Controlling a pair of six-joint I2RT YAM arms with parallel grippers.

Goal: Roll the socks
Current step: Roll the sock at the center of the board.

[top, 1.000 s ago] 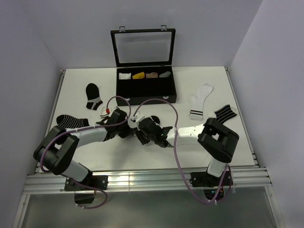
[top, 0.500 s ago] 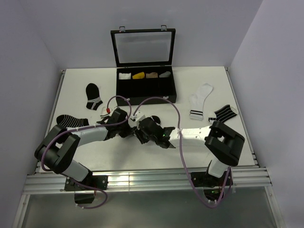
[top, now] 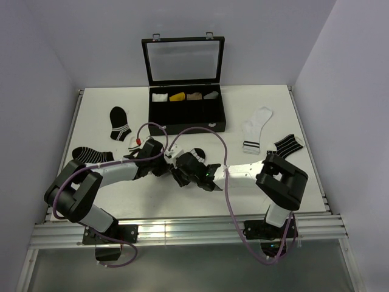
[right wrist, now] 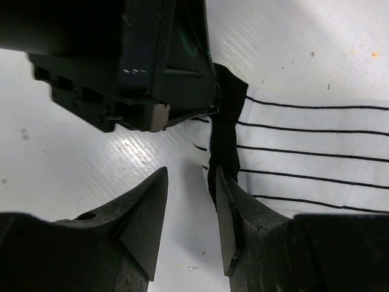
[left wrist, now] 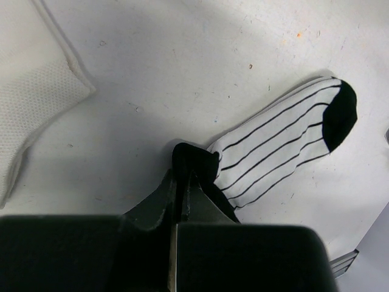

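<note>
Partly hidden striped sock [left wrist: 279, 143], plain sock [left wrist: 33, 103] cropped

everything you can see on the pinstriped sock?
The pinstriped sock is white knit with thin black lengthwise lines, black toe and black cuff. It lies flat, unrolled, on the white table, toe away from the left claw, which is shut on its bunched cuff. The right claw stands open at that cuff, one finger against it.

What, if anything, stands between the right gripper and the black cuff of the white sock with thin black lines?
Nothing visible. The right gripper, open, sits at the black cuff of the white sock with thin black lines; the left gripper, shut on that cuff, is close beside it.
</note>
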